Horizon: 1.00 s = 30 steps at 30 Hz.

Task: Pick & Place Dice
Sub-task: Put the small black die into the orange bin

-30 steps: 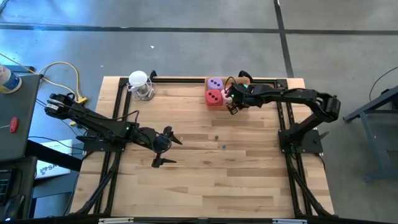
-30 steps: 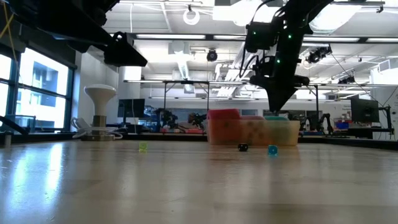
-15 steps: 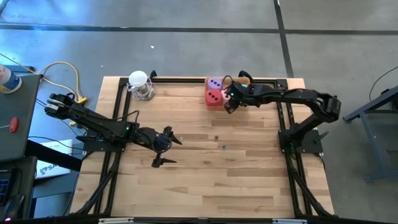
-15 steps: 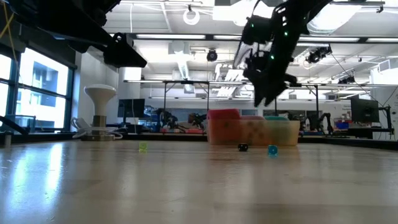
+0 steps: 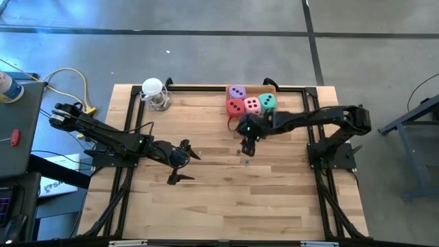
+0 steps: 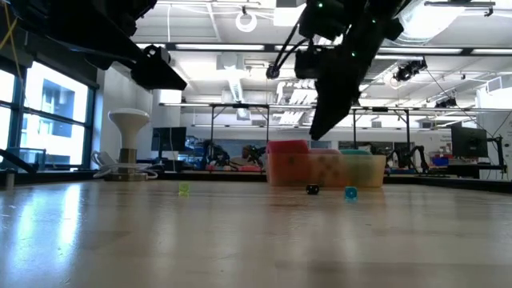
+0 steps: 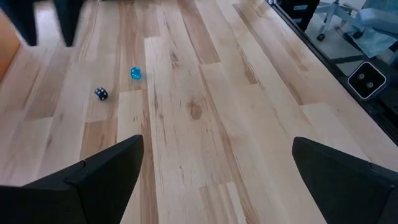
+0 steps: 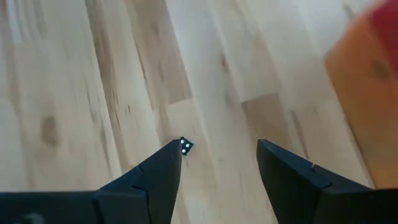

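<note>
Red [image 5: 235, 107], purple [image 5: 237, 92], pink [image 5: 252, 104] and teal [image 5: 267, 101] dice sit clustered; right gripper [image 5: 247, 145] spread, empty

Two dark jointed arms — black tapered fingers [image 8: 155, 180], tiny green lights.

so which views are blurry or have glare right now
Low view: the window on the left throws glare across the table top, and the near boards are soft. Right wrist view: the red dice at the edge is out of focus. High view is sharp.
</note>
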Motion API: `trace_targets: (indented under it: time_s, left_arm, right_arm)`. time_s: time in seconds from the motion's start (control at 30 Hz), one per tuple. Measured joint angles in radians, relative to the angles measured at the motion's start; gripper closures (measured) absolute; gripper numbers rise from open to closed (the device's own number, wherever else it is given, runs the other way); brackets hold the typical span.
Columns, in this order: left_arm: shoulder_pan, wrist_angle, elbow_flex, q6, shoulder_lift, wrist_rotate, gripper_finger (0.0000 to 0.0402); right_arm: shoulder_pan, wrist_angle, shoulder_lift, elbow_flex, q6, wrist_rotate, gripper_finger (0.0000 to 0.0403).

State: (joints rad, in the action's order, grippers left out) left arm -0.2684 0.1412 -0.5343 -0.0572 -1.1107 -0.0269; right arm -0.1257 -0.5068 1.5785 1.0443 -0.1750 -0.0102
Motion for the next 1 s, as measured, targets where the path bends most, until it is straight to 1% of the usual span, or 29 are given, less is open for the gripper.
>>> trace_targets:
  time_s: [0.13, 0.33, 0.57, 0.63, 1.0]
  left_arm:
    - [0.0, -0.014, 0.0, -0.002, 0.0, 0.0, 0.0002]
    - [0.002, -0.014, 0.0, 0.003, 0.0, -0.001, 0.0002]
    - [0.005, -0.013, 0.0, 0.011, 0.0, -0.002, 0.0002]
    - [0.005, -0.013, 0.0, 0.011, 0.0, -0.003, 0.0002]
    - [0.005, -0.014, 0.0, 0.012, 0.0, -0.004, 0.0002]
  right_arm:
    - [0.071, 0.021, 0.065, 0.0, 0.072, -0.063, 0.0211]
    - [0.114, 0.076, 0.143, 0.001, 0.068, -0.145, 0.0232]
    - [0.105, 0.074, 0.2, 0.0, 0.067, -0.134, 0.0248]
    - [0.104, 0.077, 0.207, 0.0, 0.068, -0.119, 0.0251]
    - [0.106, 0.079, 0.211, 0.0, 0.063, -0.115, 0.0253]
